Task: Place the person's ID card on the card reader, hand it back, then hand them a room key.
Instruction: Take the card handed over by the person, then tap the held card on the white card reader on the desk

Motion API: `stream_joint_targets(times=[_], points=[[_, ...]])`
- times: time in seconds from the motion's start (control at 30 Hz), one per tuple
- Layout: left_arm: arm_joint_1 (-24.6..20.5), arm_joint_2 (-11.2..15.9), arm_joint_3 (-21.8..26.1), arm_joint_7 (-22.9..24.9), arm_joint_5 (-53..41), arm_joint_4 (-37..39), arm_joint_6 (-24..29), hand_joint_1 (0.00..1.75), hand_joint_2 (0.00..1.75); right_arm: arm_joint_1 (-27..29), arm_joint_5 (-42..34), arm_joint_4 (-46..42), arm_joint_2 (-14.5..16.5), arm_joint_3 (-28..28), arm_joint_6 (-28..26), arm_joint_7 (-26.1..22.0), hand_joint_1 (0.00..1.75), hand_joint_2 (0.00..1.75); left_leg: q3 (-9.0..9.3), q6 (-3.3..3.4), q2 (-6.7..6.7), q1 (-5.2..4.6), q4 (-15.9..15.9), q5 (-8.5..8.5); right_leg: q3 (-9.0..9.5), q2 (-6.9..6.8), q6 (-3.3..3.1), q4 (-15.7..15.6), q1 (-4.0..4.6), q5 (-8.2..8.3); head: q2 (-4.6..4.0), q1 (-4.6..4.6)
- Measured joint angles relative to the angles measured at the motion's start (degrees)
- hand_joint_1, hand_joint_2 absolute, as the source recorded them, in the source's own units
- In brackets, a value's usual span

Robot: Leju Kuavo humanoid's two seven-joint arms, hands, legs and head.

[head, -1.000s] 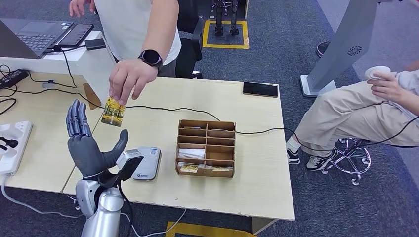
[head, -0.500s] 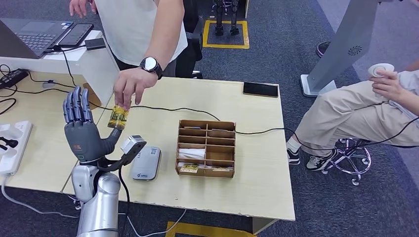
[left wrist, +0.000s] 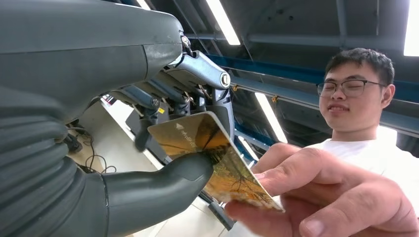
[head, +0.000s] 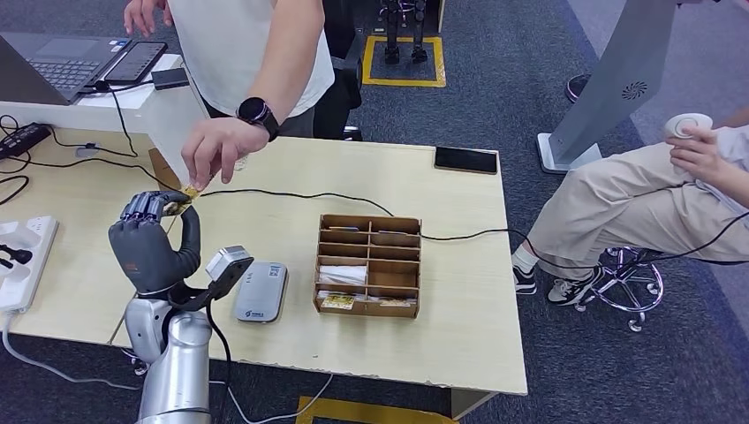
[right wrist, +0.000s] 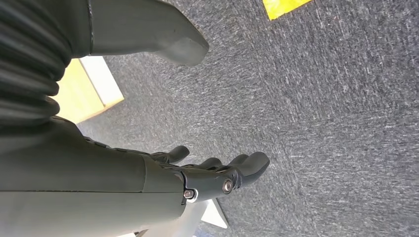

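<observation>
A light wooden table [head: 459,291] stands on a dark blue-grey carpet [head: 530,71] with long bright lights [left wrist: 225,22] on the ceiling.

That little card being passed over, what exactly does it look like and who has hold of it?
The ID card is a thin, flat, glossy rectangle printed in golden yellow with what looks like trees, plus small pale lettering near one corner. It is tilted in mid-air above the table's left end. The left robot hand pinches one end between thumb and fingers, while the person's hand grips the other.
</observation>
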Motion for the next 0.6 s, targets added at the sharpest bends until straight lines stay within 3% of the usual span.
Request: stream_joint_targets(times=[0.6], points=[[0.69,-0.05,0.0,-0.01,0.8,-3.54,0.01,1.75,1.75,0.02,-1.78,0.32,0.02,0.34,1.7,0.02,0.0,1.75,-0.01,0.0,-0.01,0.0,0.0,0.0,0.02,-0.01,0.0,0.0,0.0,0.0,0.0,0.0]])
